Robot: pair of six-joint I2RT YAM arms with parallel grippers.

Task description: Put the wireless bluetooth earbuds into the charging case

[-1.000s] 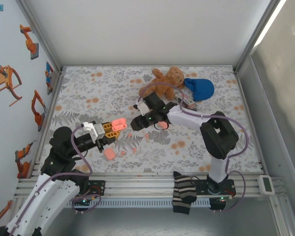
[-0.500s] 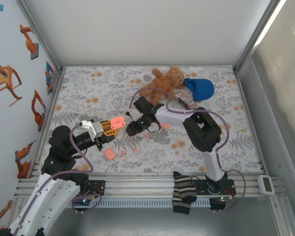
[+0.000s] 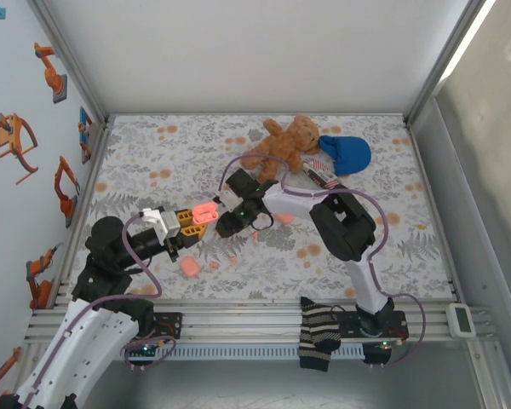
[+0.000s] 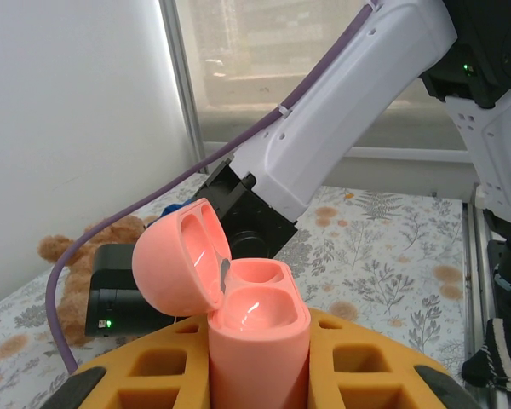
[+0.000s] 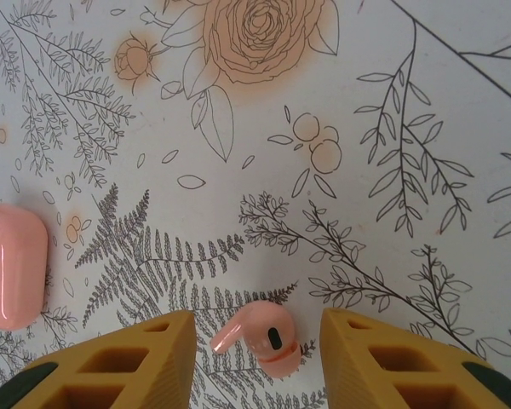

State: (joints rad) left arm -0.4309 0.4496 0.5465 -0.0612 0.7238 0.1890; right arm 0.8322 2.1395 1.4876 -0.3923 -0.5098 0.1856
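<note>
Now left claw (image 4: pixel 257 375) clenches one open case (image 4: pixel 238 298); right claw (image 5: pixel 257 328) gapes around one earbud (image 5: pixel 271 342).

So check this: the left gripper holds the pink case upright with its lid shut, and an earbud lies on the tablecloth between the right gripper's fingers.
The lid is wrong: the left wrist view shows it flipped open. So: the left gripper holds the pink case upright with its lid open, and an earbud lies on the tablecloth between the fingers of the right gripper.
</note>
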